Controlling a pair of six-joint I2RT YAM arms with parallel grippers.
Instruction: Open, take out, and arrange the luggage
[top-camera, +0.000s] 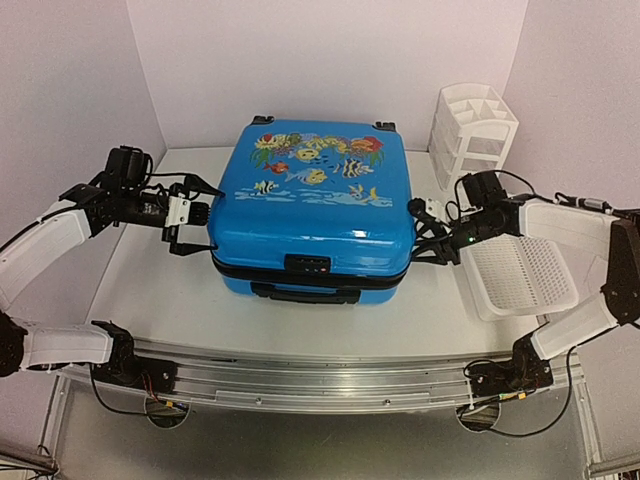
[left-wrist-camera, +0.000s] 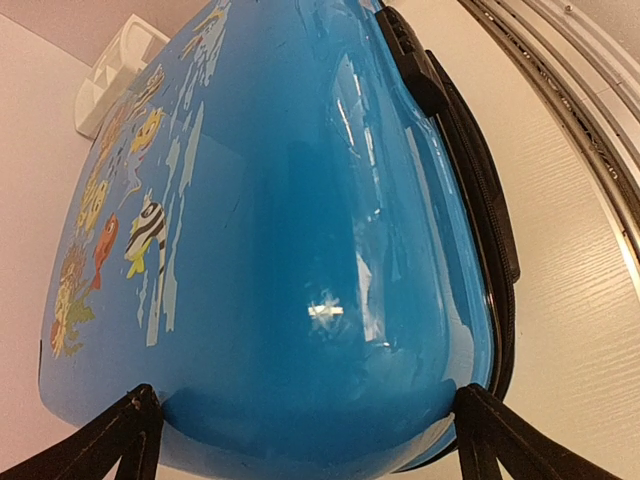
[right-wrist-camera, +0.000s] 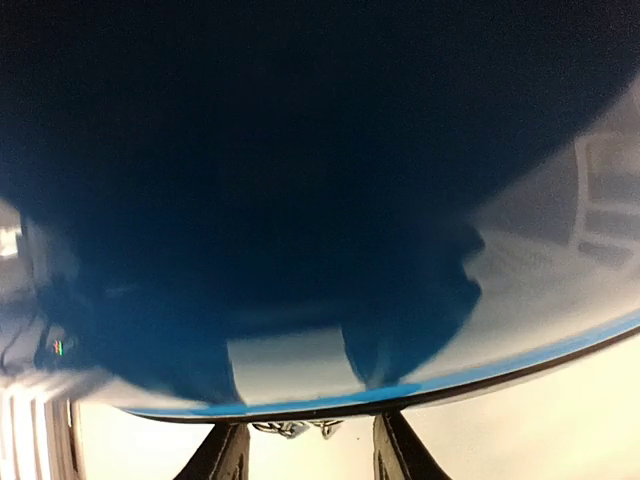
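The luggage (top-camera: 310, 210) lies flat and closed in the middle of the table. Its fish-print lid faces up and its handle side faces the near edge, where the black zipper band (top-camera: 240, 268) runs level between the two shells. Both claws sit a little farther back, at the two sides, so the case lies directly between them: to the right of the left gripper (top-camera: 205, 218) and to the left of the right gripper (top-camera: 422, 228). The left claw is released, its fingers spread wide, one above and one below the rounded left edge, close to the shell. The right claw is also unclenched, with a narrower gap. It sits at seam height, and a small metal piece, probably the zip pull (right-wrist-camera: 290, 430), shows just beyond its tips, not pinched. Judged from this, the right arm is better placed to start the zip. A white basket (top-camera: 535, 308) lies to the right, and an organizer (top-camera: 475, 125) stands at the far right.
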